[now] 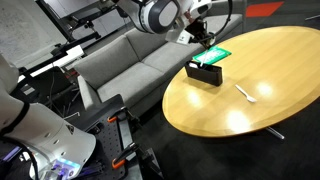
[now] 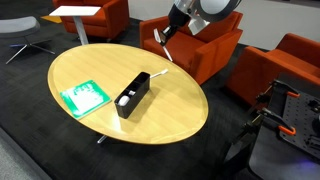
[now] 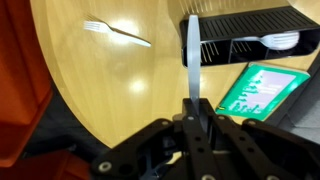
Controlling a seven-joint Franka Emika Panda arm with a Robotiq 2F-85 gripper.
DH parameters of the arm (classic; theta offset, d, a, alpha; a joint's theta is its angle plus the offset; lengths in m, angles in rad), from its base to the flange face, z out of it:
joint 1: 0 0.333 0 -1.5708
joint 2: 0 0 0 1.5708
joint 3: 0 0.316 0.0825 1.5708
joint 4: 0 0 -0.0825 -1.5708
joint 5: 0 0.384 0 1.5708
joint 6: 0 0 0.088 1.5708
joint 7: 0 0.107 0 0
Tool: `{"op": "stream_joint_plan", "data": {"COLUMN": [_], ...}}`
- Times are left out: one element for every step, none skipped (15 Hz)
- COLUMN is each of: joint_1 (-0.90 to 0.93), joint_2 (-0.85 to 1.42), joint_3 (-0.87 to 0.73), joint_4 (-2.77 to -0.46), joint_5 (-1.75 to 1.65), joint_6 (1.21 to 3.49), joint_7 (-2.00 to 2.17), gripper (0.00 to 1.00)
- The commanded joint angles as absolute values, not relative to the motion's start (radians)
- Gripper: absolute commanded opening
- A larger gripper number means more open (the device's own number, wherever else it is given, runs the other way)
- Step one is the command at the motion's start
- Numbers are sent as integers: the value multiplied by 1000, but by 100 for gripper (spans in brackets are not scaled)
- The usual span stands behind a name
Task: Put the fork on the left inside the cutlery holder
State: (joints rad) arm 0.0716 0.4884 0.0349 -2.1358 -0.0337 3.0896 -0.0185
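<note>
My gripper point(image 3: 192, 108) is shut on the fork point(image 3: 192, 60), a slim pale stick that points away from the jaws; the end inside the jaws is hidden. In both exterior views the gripper point(image 1: 203, 34) point(image 2: 160, 38) hangs above the table's far edge, a little short of the cutlery holder. The cutlery holder point(image 3: 245, 28) is a low black box on the round wooden table and shows in both exterior views point(image 1: 204, 72) point(image 2: 132, 95). A white utensil point(image 3: 280, 40) lies inside it.
A second pale fork with visible tines point(image 3: 118, 33) lies on the table point(image 1: 250, 60) away from the holder, also seen in an exterior view point(image 1: 245, 93). A flat green rectangle point(image 3: 265, 90) point(image 2: 82, 96) lies beside the holder. A grey sofa point(image 1: 130, 60) and orange armchairs point(image 2: 200, 50) surround the table.
</note>
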Motion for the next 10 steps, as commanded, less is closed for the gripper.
{"op": "stream_joint_plan", "data": {"joint_1": [92, 76, 28, -9, -19, 43, 23, 12, 7, 3], "joint_2": [436, 452, 478, 495, 511, 487, 499, 509, 514, 516], "joint_3": [91, 125, 174, 224, 240, 189, 210, 218, 220, 220], "joint_4": [-2179, -2169, -2163, -2157, -2152, -2144, -2144, -2144, -2144, -2144], "joint_5": [-75, -86, -95, -101, -95, -79, -81, -84, -87, -88], "joint_6": [3175, 3201, 3232, 3244, 3243, 3198, 3204, 3210, 3213, 3214], "joint_7": [-69, -94, -130, -157, -161, -115, -127, -132, -137, -140], "gripper": [2, 2, 2, 2, 2, 10, 10, 10, 10, 10]}}
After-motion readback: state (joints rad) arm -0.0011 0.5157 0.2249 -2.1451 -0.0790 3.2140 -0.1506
